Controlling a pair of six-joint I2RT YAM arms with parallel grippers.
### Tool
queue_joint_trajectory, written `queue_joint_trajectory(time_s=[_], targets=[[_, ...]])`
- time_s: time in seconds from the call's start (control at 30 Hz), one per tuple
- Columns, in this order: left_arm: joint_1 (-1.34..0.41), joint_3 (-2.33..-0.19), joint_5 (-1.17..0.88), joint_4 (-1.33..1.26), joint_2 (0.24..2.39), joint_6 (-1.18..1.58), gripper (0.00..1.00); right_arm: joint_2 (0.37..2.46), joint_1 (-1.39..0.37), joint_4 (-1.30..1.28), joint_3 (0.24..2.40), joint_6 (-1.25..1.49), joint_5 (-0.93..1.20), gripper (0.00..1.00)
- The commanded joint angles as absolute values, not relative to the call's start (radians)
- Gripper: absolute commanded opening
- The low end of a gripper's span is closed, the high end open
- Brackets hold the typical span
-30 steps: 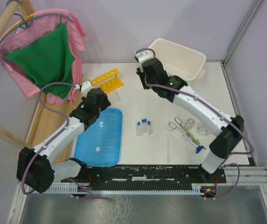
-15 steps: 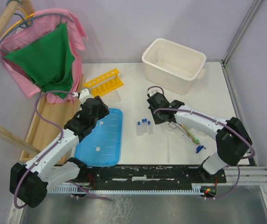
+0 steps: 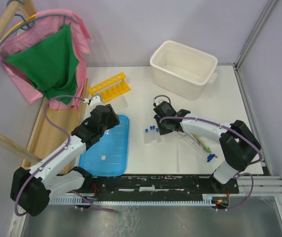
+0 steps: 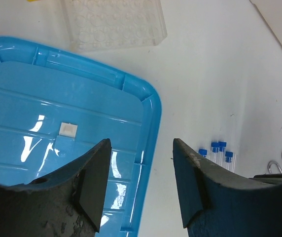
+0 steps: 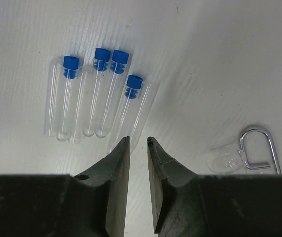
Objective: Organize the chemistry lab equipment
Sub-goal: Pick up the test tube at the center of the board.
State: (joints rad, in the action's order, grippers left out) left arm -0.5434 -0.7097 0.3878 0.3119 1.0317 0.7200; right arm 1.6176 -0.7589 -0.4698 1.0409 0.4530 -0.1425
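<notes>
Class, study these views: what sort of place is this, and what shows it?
Likely a robot test bench staged as a chemistry lab: blue-capped tubes and a yellow tube rack sit on a table, yet clothes hang beside it.

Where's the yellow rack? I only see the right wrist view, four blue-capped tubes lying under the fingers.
Observer: The yellow tube rack stands at the far left of the table, beyond the blue lid.
Operator: Is the left gripper holding anything?
Observer: No, the left gripper is open and empty, hovering over the lid's right edge.
</notes>
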Motion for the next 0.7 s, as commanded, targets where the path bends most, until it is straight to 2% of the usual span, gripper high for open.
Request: queue_joint_trajectory(time_s=[0.0,0.67], targets=[[-0.549,-0.697,0.391,0.281,1.031,0.691,0.6,1.645,-0.763,-0.436,1.061,0.475,-0.142,0.3],[-0.549,-0.661,0.376,0.244,1.066,0.687,0.6,1.699,-0.766,-0.425,1.031,0.485,-0.13,0.29]])
